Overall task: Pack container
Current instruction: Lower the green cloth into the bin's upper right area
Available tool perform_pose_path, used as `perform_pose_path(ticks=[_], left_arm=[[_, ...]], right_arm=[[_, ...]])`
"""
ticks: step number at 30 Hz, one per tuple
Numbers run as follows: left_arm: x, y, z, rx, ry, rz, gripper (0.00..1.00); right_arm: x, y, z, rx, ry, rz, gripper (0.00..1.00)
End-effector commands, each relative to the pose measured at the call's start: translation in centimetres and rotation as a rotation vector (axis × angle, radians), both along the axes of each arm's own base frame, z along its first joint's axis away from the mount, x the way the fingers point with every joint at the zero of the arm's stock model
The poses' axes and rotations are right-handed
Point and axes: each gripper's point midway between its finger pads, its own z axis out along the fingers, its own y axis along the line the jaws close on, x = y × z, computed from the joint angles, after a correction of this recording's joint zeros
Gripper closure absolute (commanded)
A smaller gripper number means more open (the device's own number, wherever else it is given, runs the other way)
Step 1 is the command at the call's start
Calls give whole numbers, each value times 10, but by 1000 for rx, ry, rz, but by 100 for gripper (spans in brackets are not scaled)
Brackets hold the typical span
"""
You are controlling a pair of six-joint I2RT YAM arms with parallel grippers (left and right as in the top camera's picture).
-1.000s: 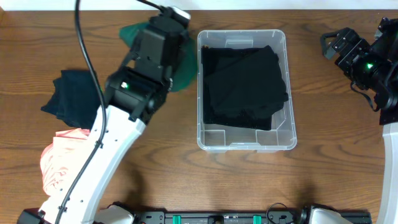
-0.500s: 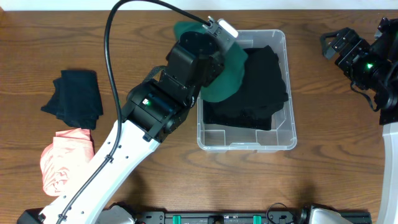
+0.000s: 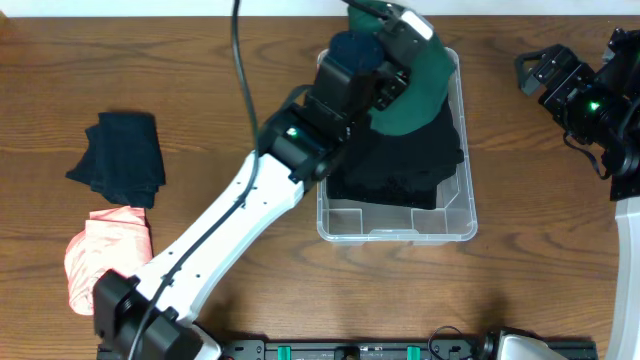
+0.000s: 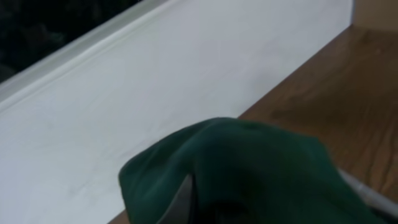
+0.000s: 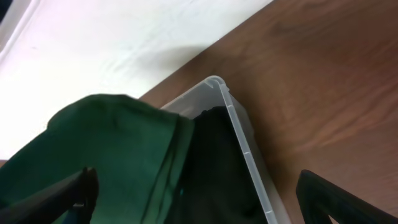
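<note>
left arm (image 3: 230, 210): reaches diagonally from near-left corner toward far edge, wrist above bin
left gripper (image 3: 405, 55): clamped on dark green soft cloth (image 3: 422, 88), bunched and draped over bin's far end
container: clear rigid plastic rectangular bin (image 3: 466, 215), rounded rim, mid worktop nearer far edge, directly under left gripper, folded black fabric (image 3: 400, 160) inside
right gripper (image 3: 532, 72): by right edge, fingers spread wide, holding nothing, well apart from bin

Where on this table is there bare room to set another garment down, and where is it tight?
Bare wood lies between the container and the right arm, and along the near edge in front of the container. Crowded: the left, with the black garment, pink garment and left arm; the green garment hangs over the container.
</note>
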Motion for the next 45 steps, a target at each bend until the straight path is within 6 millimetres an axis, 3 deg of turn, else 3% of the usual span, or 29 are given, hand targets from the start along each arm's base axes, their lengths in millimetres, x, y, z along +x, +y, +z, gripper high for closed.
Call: perform_pose_path(ticks=[1,9,13,17,23,26,29,37,41,45], left_arm=[[-6,-14,36,-163,-34,-19,94],[-20,-38,72,-284,-134,-74,94],[-16,-37,68,-321,-105,-51,94],[2,-38,39,-318,-51,26,94],[31,-34,-34,-225,53,185,94],[37,-41,-48,-227,65,187,94],[37,-44,-39,-278,53,177,94],[33,-55,12,-448,-80,133,94],[24,-66,13,-467,-69,100,94],[23,-67,2,-431,-39,105,94]], right_arm=[[-3,-1,6,3,-14,-5,1],[-3,-1,6,3,-14,-5,1],[-3,-1,6,3,-14,-5,1],[-3,-1,6,3,-14,-5,1],[-3,-1,6,3,-14,-5,1],[-3,-1,6,3,-14,-5,1],[-3,-1,6,3,-14,-5,1],[-3,-1,6,3,-14,-5,1],[-3,-1,6,3,-14,-5,1],[-3,-1,6,3,-14,-5,1]])
